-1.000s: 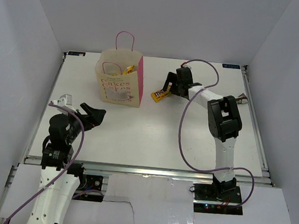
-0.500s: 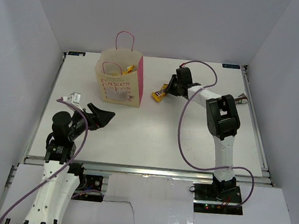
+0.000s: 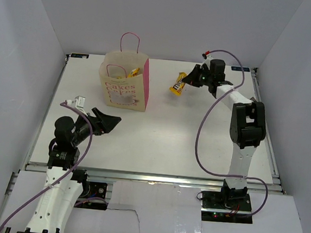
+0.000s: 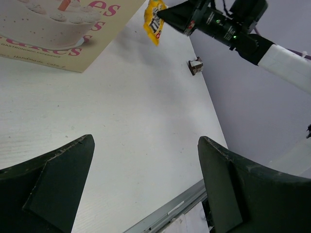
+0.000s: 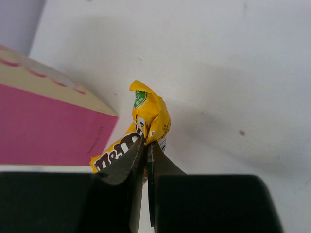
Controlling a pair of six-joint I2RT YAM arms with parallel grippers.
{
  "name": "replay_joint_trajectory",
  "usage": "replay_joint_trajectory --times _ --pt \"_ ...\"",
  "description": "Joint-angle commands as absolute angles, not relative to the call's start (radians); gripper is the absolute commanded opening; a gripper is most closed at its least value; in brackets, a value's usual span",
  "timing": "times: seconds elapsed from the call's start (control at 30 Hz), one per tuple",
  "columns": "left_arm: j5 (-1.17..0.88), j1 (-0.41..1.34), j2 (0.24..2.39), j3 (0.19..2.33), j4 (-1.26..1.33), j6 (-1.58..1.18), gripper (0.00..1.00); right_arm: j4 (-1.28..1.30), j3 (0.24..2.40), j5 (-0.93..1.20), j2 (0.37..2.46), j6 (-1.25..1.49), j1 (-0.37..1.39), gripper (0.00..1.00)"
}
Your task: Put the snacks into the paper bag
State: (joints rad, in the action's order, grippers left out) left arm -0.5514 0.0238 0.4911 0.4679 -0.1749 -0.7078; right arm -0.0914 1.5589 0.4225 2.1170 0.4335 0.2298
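— Lifted since a second ago: my right gripper has carried the yellow candy packet off the table, jaws pinching it.
— And the paper bag?
— Ahead of that gripper, to its left, well apart; my left gripper stands spread wide

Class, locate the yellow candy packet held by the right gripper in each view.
Top external: yellow candy packet upper centre, right of the paper bag.
Left wrist: top edge, beside the paper bag.
Right wrist: centre, pinched in the right gripper.
Shared landmark: the paper bag.
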Motion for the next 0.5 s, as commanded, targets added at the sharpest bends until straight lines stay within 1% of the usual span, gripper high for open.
replay_joint_trajectory --times 0.0,0.13,0.23,0.33,0.47 --pt "-0.58 0.028 0.5 0.454 -0.129 -0.703 0.98 -0.287 1.621 0.682 1.953 0.31 0.241 0.08" --pt "-0.592 0.028 0.514 0.446 -0.095 -0.703 0.98 -0.282 1.727 0.703 1.896 0.19 0.31 0.08" --pt "-0.598 0.028 0.52 0.446 -0.081 -0.703 0.98 -0.256 1.808 0.661 1.884 0.132 0.377 0.08" --pt "-0.601 0.028 0.517 0.445 -0.077 -0.701 0.98 -0.217 1.902 0.591 1.911 0.129 0.443 0.08" --pt "-0.603 0.028 0.505 0.439 -0.074 -0.707 0.98 -0.149 2.037 0.435 1.974 0.103 0.529 0.08"
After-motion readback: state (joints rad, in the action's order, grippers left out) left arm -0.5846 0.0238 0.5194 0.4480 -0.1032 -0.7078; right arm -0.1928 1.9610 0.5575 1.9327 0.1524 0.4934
